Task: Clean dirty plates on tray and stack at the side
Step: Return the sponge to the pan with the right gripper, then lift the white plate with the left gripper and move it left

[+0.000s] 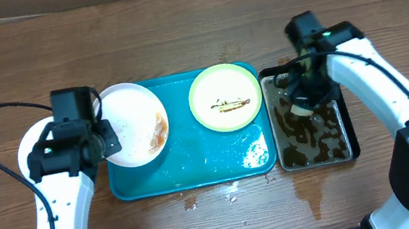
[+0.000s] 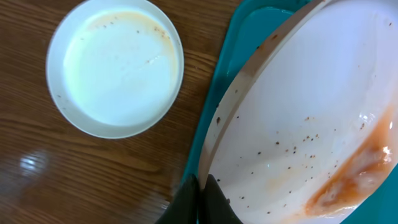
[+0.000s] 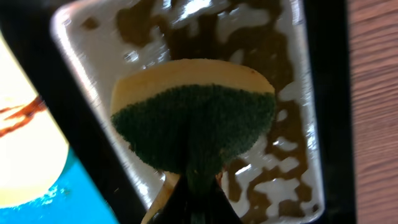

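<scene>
Left tool [image 2: 198,190] gripping one white plate [image 2: 311,112] of three, right tool [image 3: 193,196] clenching one sponge [image 3: 193,118] — one tray [image 1: 188,167].

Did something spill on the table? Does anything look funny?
Yes. A wet patch darkens the table in front of the pan of brown water, with small drops by the tray. The white plate in the left gripper hangs tilted over the tray's edge.

glossy wet plastic tray [image 1: 198,174], smooth shiny plate [image 2: 311,93]. grained wood table [image 1: 172,20]. rough green fibre, yellow foam on sponge [image 3: 193,124].
</scene>
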